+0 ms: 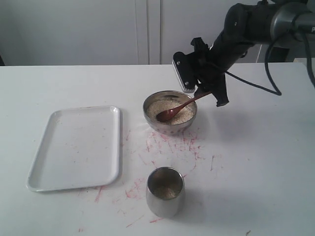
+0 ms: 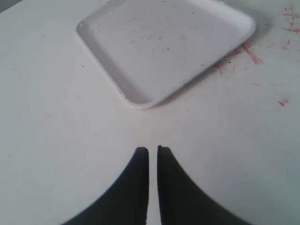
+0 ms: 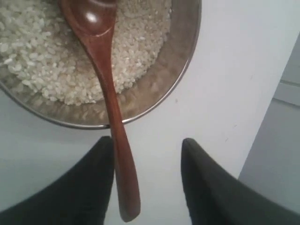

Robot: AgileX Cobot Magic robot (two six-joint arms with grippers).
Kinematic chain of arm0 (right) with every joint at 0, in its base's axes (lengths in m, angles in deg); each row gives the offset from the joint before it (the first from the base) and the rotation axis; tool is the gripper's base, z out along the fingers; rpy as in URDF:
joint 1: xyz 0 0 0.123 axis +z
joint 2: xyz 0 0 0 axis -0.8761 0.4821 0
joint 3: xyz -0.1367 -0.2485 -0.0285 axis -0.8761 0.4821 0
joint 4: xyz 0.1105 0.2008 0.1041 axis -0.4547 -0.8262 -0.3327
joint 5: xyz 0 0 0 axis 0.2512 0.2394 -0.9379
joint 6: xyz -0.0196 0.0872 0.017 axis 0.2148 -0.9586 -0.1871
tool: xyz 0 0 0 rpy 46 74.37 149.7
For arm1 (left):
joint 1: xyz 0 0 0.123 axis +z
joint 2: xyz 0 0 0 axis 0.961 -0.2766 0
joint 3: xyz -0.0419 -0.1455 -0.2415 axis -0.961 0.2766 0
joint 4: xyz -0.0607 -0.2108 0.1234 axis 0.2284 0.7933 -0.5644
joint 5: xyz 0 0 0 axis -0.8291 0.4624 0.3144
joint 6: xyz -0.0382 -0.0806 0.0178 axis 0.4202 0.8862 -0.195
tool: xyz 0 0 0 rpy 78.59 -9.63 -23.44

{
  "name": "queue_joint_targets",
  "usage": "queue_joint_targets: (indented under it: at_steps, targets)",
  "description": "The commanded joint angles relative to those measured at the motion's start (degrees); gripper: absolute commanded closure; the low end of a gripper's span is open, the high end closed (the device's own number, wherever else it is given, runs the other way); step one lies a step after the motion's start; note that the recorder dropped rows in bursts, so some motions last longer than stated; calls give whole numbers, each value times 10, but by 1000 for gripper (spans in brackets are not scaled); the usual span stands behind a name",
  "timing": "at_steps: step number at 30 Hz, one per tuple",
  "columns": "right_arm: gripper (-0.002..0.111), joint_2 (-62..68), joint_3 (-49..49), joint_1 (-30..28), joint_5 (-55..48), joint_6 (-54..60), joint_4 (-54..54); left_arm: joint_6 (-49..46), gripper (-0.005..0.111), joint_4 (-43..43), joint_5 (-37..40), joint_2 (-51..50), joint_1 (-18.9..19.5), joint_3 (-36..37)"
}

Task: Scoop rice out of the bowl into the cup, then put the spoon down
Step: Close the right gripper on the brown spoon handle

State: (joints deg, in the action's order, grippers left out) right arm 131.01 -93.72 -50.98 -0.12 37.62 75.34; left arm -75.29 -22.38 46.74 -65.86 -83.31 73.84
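The steel bowl (image 1: 170, 129) holds a heap of rice (image 1: 156, 105). The wooden spoon (image 1: 173, 111) lies in it, scoop on the rice and handle sticking out over the far right rim. My right gripper (image 1: 208, 93) stands open around the handle's end. In the right wrist view the spoon (image 3: 106, 79) passes between the fingers of this gripper (image 3: 147, 143), against one finger and well apart from the other, over the bowl's rim (image 3: 183, 61) and rice (image 3: 42, 56). The steel cup (image 1: 165, 201) stands nearer the front, with a little rice at its bottom. My left gripper (image 2: 153, 149) is shut and empty above the table.
A white tray (image 1: 78, 147) lies left of the bowl; the tray (image 2: 164, 42) also shows just ahead of the left gripper. Red marks streak the white tabletop (image 1: 172, 145) between bowl and cup. A white wall with cabinet doors stands behind the table.
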Motion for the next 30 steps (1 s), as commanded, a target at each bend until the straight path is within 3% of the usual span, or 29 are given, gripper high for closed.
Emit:
queue_joint_targets:
  at_steps: [1,6,30]
  targets:
    - [66,2,-2,12,12,-2,27,3,92,0,19,2,-1,5]
    - [72,10,-2,12,9,-54,53,3,92,0,19,2,-1,5]
    - [72,26,-2,11,6,-82,87,3,92,0,19,2,-1,5]
